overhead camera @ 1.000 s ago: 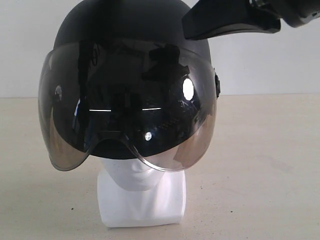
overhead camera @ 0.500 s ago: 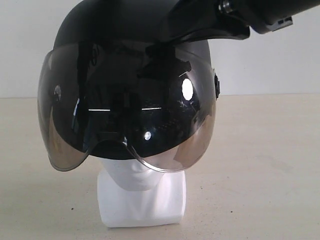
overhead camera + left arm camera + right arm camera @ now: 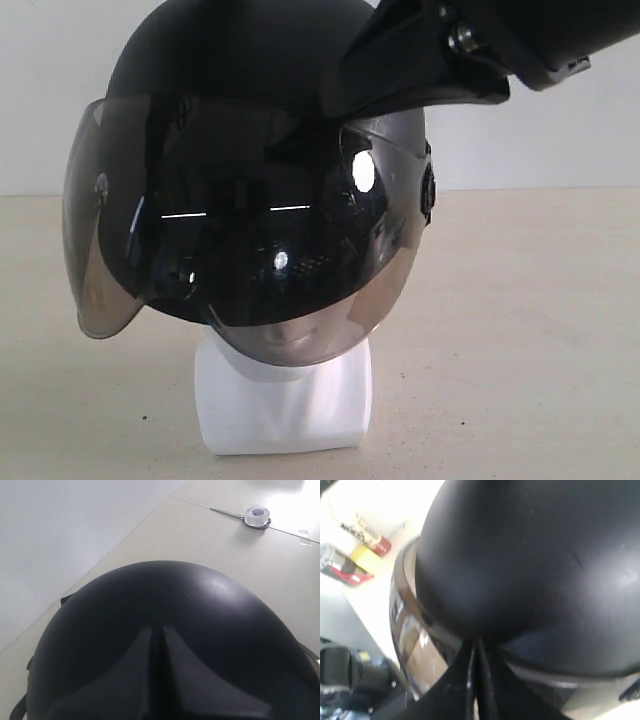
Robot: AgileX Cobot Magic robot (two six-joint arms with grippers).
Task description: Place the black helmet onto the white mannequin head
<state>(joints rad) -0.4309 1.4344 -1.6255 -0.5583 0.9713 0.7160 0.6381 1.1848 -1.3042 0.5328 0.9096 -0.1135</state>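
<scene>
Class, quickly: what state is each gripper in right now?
Left gripper: shut, tips at the helmet, gripping nothing.
Right gripper: shut, tips at the helmet, gripping nothing.

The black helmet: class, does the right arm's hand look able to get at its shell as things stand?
Likely yes. The right hand, closed, is at the black helmet, on the shell just above the visor, seemingly touching it, with nothing between them in the right wrist view.

A pale beige tabletop (image 3: pixel 520 330) meets a plain white wall (image 3: pixel 540 140) under soft, even light, with a tape roll (image 3: pixel 258 516) lying on it.
</scene>
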